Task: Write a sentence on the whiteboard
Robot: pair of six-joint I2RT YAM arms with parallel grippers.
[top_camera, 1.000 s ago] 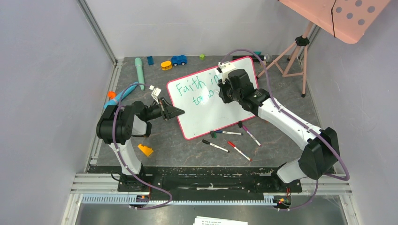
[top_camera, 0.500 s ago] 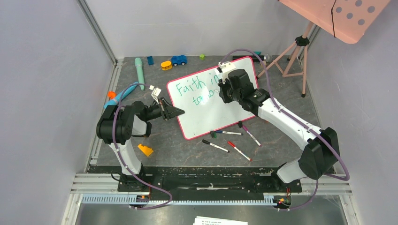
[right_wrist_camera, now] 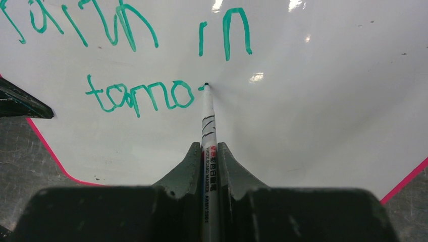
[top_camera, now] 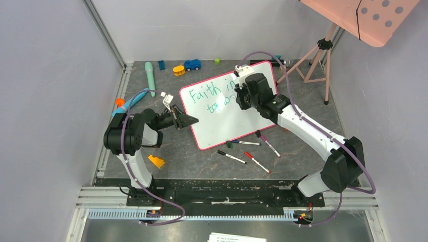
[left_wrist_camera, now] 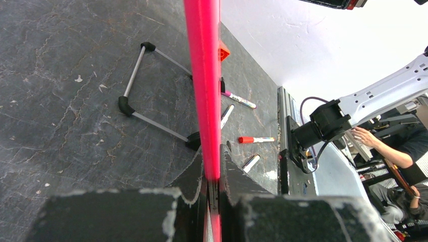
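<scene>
The whiteboard (top_camera: 229,121), white with a pink-red rim, lies tilted in the middle of the table. The sentence (top_camera: 209,97) on it is in green and reads "Faith in" with "tomo" beneath (right_wrist_camera: 139,96). My right gripper (right_wrist_camera: 207,147) is shut on a white marker (right_wrist_camera: 208,126) whose tip touches the board (right_wrist_camera: 313,101) just right of the last "o". My left gripper (left_wrist_camera: 212,154) is shut on the board's pink rim (left_wrist_camera: 203,75), at its left edge (top_camera: 193,120). In the top view the right wrist hides the end of both lines.
Several loose markers (top_camera: 232,157) lie just in front of the board. Toys, among them a blue car (top_camera: 192,64) and a teal tube (top_camera: 150,78), sit at the back. An orange piece (top_camera: 156,161) lies near the left arm. A pink dotted panel (top_camera: 371,17) stands on a tripod (top_camera: 318,60) at the right.
</scene>
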